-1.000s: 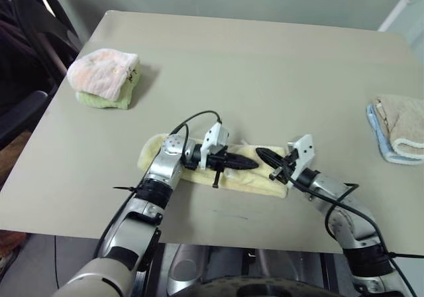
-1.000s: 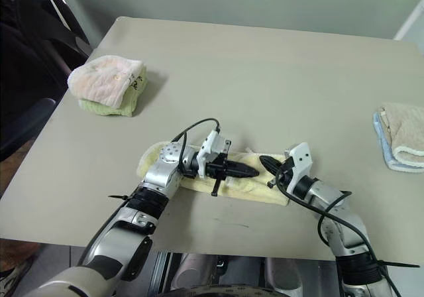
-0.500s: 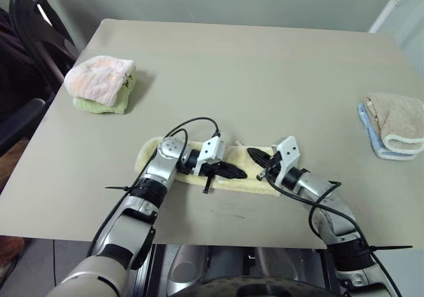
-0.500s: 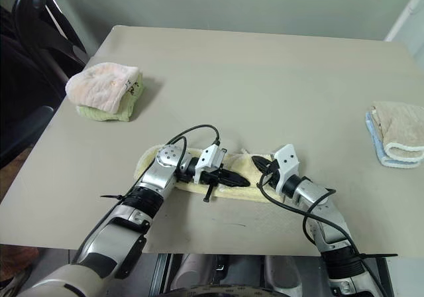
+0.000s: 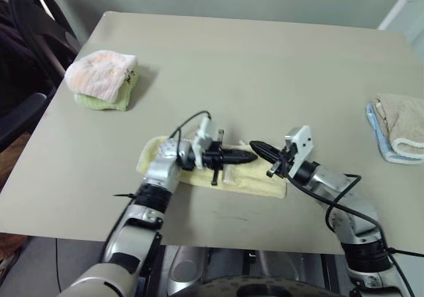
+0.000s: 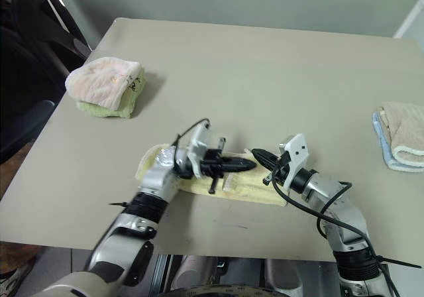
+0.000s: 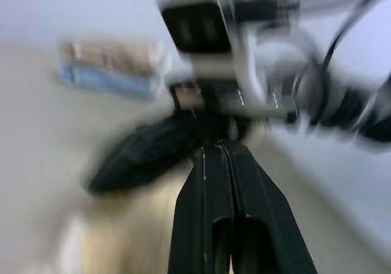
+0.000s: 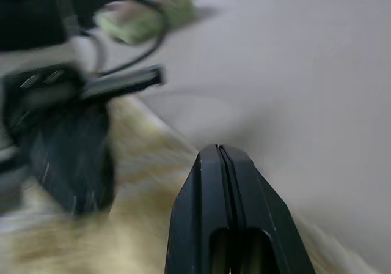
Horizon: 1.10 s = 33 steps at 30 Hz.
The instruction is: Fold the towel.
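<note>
The towel [image 5: 255,181] is a pale yellow strip of terry cloth lying folded lengthwise near the table's front edge. My left gripper [image 5: 242,156] hovers over its middle, pointing to the right, fingers shut with nothing between them; its fingers [image 7: 217,164] press together in the left wrist view. My right gripper [image 5: 259,149] points left above the towel's right part, also shut and empty, as the right wrist view [image 8: 219,155] confirms. The two tips nearly meet over the cloth. Neither gripper holds the towel.
A pink-and-white folded towel over a green one [image 5: 103,78] sits at the table's far left. A beige folded towel on blue cloth [image 5: 397,136] lies at the right edge. A black chair [image 5: 30,25] stands beside the table's left side. The table's front edge [image 5: 218,234] runs just below the towel.
Both grippers have risen a little off the towel and their tips have drawn closer together. The towel lies where it was. The camera view shifted slightly.
</note>
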Each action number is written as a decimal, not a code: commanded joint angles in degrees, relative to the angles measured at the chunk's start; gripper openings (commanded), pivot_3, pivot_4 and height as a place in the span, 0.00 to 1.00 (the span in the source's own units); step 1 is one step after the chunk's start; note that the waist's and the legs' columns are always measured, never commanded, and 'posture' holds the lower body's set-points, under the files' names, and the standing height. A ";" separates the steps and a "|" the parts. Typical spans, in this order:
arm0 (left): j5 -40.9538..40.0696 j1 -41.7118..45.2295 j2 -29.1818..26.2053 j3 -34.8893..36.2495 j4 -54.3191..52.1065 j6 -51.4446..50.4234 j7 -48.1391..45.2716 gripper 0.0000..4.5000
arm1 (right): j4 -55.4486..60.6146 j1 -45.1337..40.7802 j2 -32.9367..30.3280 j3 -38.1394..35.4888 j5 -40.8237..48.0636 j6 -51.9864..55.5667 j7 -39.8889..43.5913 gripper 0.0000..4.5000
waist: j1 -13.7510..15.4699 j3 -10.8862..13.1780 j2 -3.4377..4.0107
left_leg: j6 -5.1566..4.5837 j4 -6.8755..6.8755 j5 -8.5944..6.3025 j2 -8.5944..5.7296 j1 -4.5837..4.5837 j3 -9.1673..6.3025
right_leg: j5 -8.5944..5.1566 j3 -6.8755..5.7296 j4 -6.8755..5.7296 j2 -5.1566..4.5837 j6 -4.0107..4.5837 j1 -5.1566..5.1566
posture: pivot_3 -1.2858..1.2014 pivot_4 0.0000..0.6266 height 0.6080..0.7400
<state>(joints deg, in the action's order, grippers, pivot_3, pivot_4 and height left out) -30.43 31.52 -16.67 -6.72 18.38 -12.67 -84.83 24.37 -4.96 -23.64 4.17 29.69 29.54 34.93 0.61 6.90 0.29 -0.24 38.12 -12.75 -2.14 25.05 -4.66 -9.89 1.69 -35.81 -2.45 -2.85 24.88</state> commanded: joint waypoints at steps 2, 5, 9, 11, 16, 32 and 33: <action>-9.77 1.40 -7.40 5.63 -10.60 -16.15 1.33 0.36 | 5.16 -1.04 -2.27 -2.99 4.45 3.46 1.05 0.00 | -0.03 0.01 -0.02 | -0.19 -0.06 0.10 0.04 -0.06 0.01 | -0.06 -0.01 0.01 0.02 -0.01 -0.02 | 0.52 0.24 0.95; -12.29 2.24 -11.50 8.54 -12.06 -21.53 3.05 0.61 | 6.93 -1.20 -3.42 -4.10 6.70 5.07 1.31 0.00 | 0.10 0.02 -0.03 | -0.31 -0.09 0.12 0.04 -0.05 0.00 | -0.12 0.01 0.01 0.02 -0.04 -0.02 | 0.52 0.24 0.95; -15.24 2.16 -16.82 12.79 -12.00 -27.98 5.63 0.92 | 8.96 -1.50 -5.30 -4.36 8.65 6.76 1.97 0.04 | 0.20 0.05 -0.08 | -0.31 -0.08 0.11 0.04 -0.05 -0.02 | -0.12 0.00 0.01 0.02 -0.01 -0.02 | 0.52 0.24 0.95; -16.28 1.10 -19.35 14.23 -12.40 -30.45 5.89 1.00 | 9.49 -1.59 -6.20 -4.31 9.25 7.50 2.37 0.13 | 0.19 0.06 -0.09 | -0.29 -0.08 0.10 0.04 -0.05 -0.02 | -0.22 0.00 0.01 0.02 0.20 -0.02 | 0.52 0.24 0.95; -17.48 -4.02 -28.30 17.66 -13.34 -37.18 6.43 1.00 | 10.31 -2.34 -8.38 -3.74 11.16 8.08 5.50 0.50 | 0.00 0.07 -0.11 | -0.20 -0.09 0.05 0.03 -0.08 -0.02 | -0.38 0.00 -0.02 0.02 0.55 0.01 | 0.52 0.24 0.95; -22.09 -14.48 -42.68 31.45 -15.27 -65.44 25.40 1.00 | 3.89 -7.52 -10.27 -0.60 8.96 5.89 12.62 0.99 | -0.11 0.12 -0.26 | 0.70 -0.18 -0.36 0.05 -0.12 -0.19 | -0.41 -0.04 -0.13 0.10 0.99 0.20 | 0.52 0.24 0.95; -22.78 -15.03 -43.13 32.51 -15.27 -68.76 26.53 1.00 | 3.84 -8.03 -10.16 -0.80 10.79 7.97 12.67 0.99 | -0.12 0.12 -0.26 | 0.74 -0.19 -0.36 0.06 -0.11 -0.19 | -0.41 -0.06 -0.14 0.10 1.02 0.23 | 0.52 0.24 0.95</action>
<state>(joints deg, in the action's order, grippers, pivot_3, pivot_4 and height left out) -50.95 16.62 -58.10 22.67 4.39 -76.19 -59.96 27.02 -11.88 -33.89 4.06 37.54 36.10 46.62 0.49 7.02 0.03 0.55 37.91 -13.11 -2.07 24.95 -4.84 -10.30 1.62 -35.98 -2.35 -1.79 25.16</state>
